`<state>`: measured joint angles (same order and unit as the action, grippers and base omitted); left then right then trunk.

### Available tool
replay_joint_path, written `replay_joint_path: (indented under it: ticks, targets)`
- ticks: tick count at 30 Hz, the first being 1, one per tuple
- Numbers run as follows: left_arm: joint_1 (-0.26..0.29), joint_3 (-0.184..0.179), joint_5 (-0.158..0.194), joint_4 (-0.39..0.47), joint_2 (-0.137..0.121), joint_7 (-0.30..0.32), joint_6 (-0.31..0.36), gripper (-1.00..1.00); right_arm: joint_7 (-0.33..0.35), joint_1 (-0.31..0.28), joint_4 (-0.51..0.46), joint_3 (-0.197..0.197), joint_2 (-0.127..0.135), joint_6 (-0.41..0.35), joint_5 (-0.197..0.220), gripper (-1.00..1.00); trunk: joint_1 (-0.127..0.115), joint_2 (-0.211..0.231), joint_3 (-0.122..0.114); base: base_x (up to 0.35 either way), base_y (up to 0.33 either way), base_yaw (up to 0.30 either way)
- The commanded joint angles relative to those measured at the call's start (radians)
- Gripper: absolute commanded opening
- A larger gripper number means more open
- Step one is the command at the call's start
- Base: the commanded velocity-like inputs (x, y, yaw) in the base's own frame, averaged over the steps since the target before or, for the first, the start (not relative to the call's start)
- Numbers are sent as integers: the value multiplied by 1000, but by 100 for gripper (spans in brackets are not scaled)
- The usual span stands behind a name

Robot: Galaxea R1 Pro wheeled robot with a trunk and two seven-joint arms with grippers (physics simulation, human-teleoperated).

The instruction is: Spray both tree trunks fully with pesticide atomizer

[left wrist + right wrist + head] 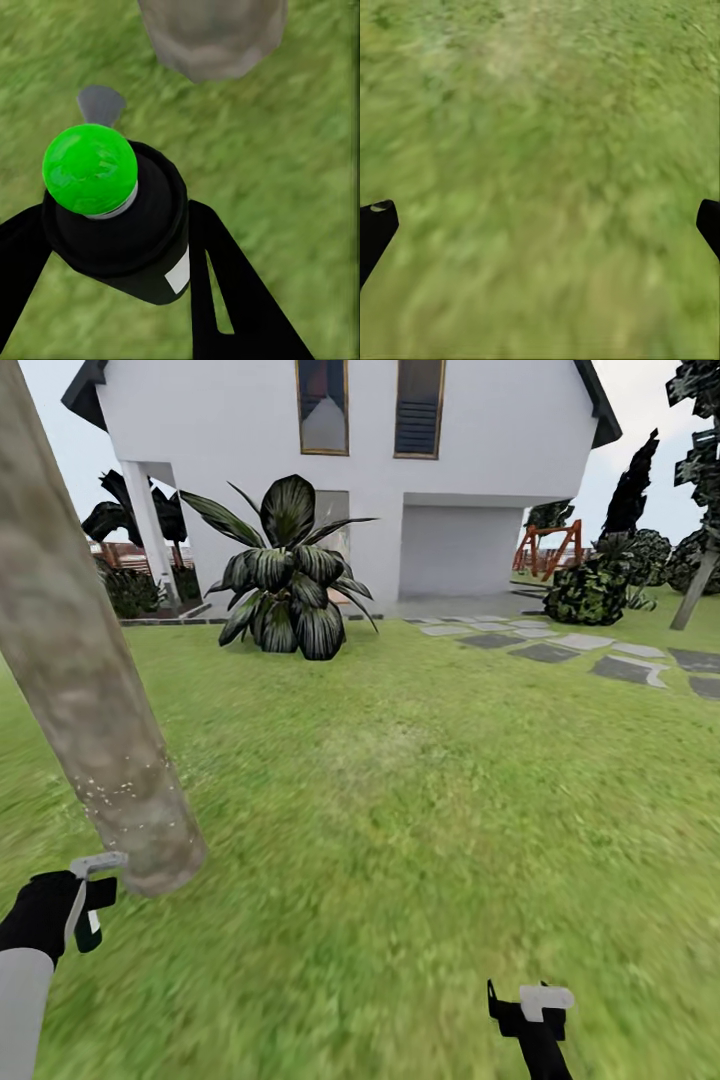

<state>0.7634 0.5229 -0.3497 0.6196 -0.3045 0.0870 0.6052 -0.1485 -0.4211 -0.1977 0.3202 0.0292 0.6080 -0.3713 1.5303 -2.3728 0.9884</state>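
Item one: my left hand [88,900], black, at the lower left of my head view, its fingers [225,300] clamped on the black cylindrical pesticide atomizer with a bright green round cap [112,210]; in the left wrist view the can sits upright between the two fingers, cap toward the camera. Item two: the smooth mottled tan-grey tree trunk [80,660], leaning, rising from the grass just beside that hand; fine pale specks dot its lower part. The left wrist view shows the trunk's base [214,34] near the atomizer, not touching it. Item three: my right hand [530,1005], black, low at the right, fingers [376,225] spread wide apart over bare green lawn [420,820], holding nothing. Item four, background: a broad-leaved dark green bush [285,575], a white two-storey house [400,470], grey stepping stones [600,655] across the grass.
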Motion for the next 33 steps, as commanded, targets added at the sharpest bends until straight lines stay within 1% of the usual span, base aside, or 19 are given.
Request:
replay_joint_path:
  ticks: [1, 4, 6, 8, 12, 29, 33]
  targets:
    - [1, 5, -10, 4, 3, 9, 4, -100, -6, -1, 1, 4, 0, 3, -11, 100, 0, 0, 1, 252, -173, 217]
    - [1, 6, 9, 5, 6, 12, 4, -100, -6, -1, 1, 4, -1, 3, -11, 100, 0, 0, 1, 208, -164, 257]
    - [1, 5, 44, 0, 8, 13, 4, -100, -6, -1, 1, 4, -2, 3, -11, 100, 0, 0, 1, 60, -45, 274]
    - [1, 5, 62, 0, 8, 13, 4, -100, -6, -1, 1, 4, -2, 3, -11, 100, 0, 0, 1, 12, -9, 277]
    - [1, 1, 64, 0, 12, 11, 1, -100, -6, -1, 1, 4, -2, 3, -11, 100, 0, 0, 1, 112, -135, 132]
    - [1, 2, 64, -2, 13, 7, 1, -100, -7, -1, 1, 4, -3, 3, -11, 100, 0, 0, 1, 208, -210, 2]
    - [1, 2, 64, -4, 21, 5, 1, -100, -7, -1, 1, 4, -3, 3, -11, 100, 0, 0, 1, 236, -188, 48]
